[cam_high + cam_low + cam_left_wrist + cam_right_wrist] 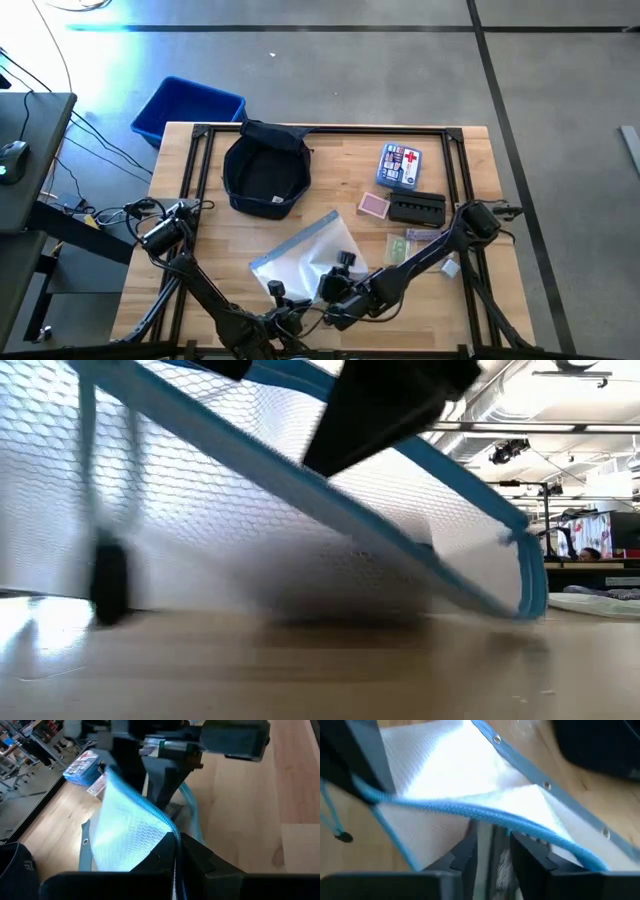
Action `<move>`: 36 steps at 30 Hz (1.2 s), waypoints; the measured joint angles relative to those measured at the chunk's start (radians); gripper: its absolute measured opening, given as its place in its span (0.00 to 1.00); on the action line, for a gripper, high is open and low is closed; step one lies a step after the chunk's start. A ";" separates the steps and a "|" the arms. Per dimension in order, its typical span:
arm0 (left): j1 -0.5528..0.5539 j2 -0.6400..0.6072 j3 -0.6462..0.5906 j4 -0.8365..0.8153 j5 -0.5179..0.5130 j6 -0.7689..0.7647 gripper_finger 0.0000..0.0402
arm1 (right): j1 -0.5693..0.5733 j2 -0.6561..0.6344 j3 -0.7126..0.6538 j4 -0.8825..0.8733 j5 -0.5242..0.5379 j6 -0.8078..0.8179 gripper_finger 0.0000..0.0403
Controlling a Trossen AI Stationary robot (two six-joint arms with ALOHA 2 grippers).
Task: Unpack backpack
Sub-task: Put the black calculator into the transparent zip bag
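Note:
The dark navy backpack (pixel 265 172) sits open at the table's far middle, resting on its base. A clear mesh pouch (pixel 303 250) with blue zip edging lies near the front middle, one side raised. My left gripper (pixel 175 845) is shut on the pouch's blue edge at its near side. My right gripper (pixel 492 845) comes in from the right and stands open, its two fingers on the same side of the blue zip edge (pixel 490 815). In the low view the pouch (pixel 300 510) slants, with a dark gripper above it. My left gripper pinches the pouch's blue zip edge (pixel 167 826) between its two fingers, coming from the table's near side and slanting down. That edge is lifted, and the pouch slopes down with its far corner (pixel 530 600) on the table. Whether my right gripper touches the pouch, I cannot tell.
A bright blue bin (pixel 187 107) stands off the table's far left corner. To the right lie a first-aid box (pixel 400 165), a red card pack (pixel 373 206), a black case (pixel 416 208) and green packets (pixel 408 247). A black frame (pixel 330 130) rims the table.

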 joint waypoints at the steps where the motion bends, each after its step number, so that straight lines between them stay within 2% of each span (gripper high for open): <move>1: 0.000 0.000 0.000 0.000 0.000 0.000 0.00 | -0.002 0.000 0.000 0.011 -0.005 -0.008 0.29; 4: 0.000 0.000 0.000 -0.002 0.000 0.000 0.00 | -0.003 -0.003 0.000 0.017 -0.033 -0.029 0.35; 7: 0.000 0.000 0.001 -0.021 0.000 0.000 0.00 | 0.006 -0.024 0.000 0.011 -0.149 -0.034 0.40; 10: 0.000 0.000 0.001 -0.028 0.000 -0.001 0.00 | 0.033 -0.051 0.000 0.019 -0.263 -0.035 0.41; 13: 0.000 0.000 0.001 -0.029 0.000 -0.001 0.00 | 0.084 -0.058 0.000 0.011 -0.304 -0.032 0.41; 17: 0.000 0.000 0.001 -0.031 0.005 -0.003 0.00 | 0.151 -0.058 0.000 -0.078 -0.278 0.051 0.38; 20: 0.000 0.000 0.001 -0.030 0.008 -0.003 0.00 | 0.185 -0.054 -0.006 -0.221 -0.194 0.221 0.35; 23: 0.000 0.000 0.001 -0.031 0.008 -0.004 0.00 | 0.187 -0.053 -0.041 -0.325 -0.133 0.413 0.30; 26: 0.000 0.000 0.001 -0.031 0.014 -0.004 0.00 | 0.163 -0.052 -0.108 -0.326 -0.122 0.496 0.24; 29: 0.001 0.000 0.001 -0.031 0.015 -0.003 0.00 | 0.120 -0.051 -0.184 -0.204 -0.157 0.487 0.17; 32: 0.003 0.000 0.001 -0.031 0.015 -0.003 0.00 | 0.064 -0.051 -0.258 0.016 -0.175 0.384 0.09; 36: 0.004 0.000 0.001 -0.032 0.027 -0.003 0.00 | -0.006 -0.050 -0.324 0.316 -0.056 0.251 0.01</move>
